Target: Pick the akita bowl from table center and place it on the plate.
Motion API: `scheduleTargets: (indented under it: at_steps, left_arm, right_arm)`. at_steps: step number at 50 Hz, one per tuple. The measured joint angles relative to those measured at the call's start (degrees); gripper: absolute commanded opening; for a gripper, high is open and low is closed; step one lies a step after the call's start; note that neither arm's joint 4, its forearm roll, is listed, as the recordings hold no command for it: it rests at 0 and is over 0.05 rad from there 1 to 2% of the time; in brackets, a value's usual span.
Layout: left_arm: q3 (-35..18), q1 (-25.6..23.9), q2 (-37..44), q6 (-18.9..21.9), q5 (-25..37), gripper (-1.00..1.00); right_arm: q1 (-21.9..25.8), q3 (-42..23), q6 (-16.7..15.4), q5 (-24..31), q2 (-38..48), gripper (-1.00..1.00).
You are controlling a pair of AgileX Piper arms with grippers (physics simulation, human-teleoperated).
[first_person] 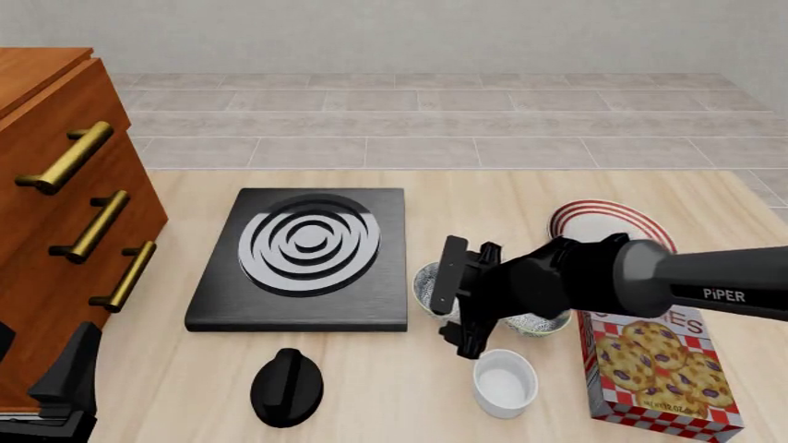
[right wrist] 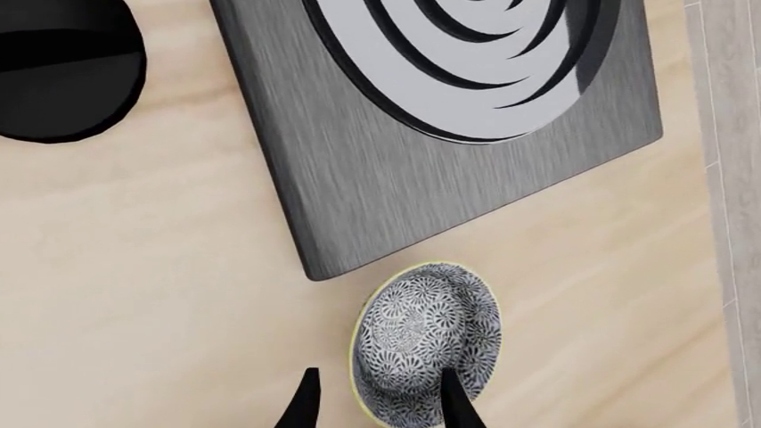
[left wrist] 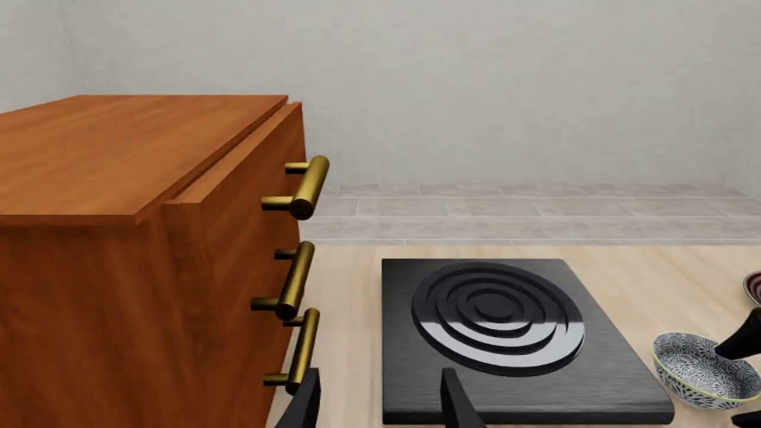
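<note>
The akita bowl, small and speckled inside with a pale rim, stands on the table just off the stove's near right corner; it also shows in the left wrist view. My right gripper hovers open over it, one finger outside the rim and the other above the inside. The plate, white with red stripes, lies beyond the right arm, which partly covers it. My left gripper is open and holds nothing, low at the table's near left by the drawers.
A twin speckled bowl sits mostly under the right arm. A white ramekin, a cookie box and a black knob line the near side. The black stove burner sits left of centre, and a wooden drawer cabinet stands at the left.
</note>
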Motion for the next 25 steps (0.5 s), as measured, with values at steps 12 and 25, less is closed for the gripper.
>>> scheduleTargets:
  at_steps: [12,25]
  left_arm:
    - [0.00,0.00,0.00,0.00,0.00,1.00]
    - [0.00,0.00,0.00,0.00,0.00,1.00]
  right_arm:
    - [0.46,-1.16,0.39,-1.01,3.25,1.00]
    - [0.29,-1.55,1.36,-2.02,5.66,1.00]
